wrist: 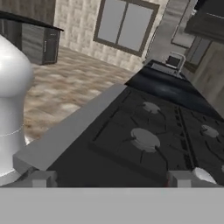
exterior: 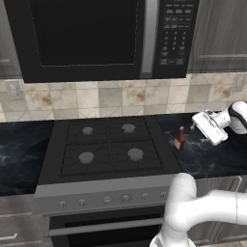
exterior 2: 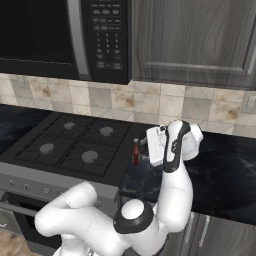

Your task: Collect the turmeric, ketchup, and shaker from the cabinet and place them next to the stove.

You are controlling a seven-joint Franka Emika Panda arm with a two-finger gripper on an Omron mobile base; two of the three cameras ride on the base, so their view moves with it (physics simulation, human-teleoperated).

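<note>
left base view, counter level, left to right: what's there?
stove → ketchup, upright on the dark counter right of it → gripper, open, holding nothing

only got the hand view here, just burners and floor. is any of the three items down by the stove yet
Observer: Yes, the ketchup stands upright on the dark counter just right of the stove.
Operator: am i holding anything
Observer: No, the gripper is open and empty, just right of the bottle and clear of it.
Operator: turmeric or shaker out there too
Observer: Neither is on this stretch of counter; the ketchup stands alone.
Operator: whats above it
Observer: A closed grey cabinet, right of the microwave.
</note>
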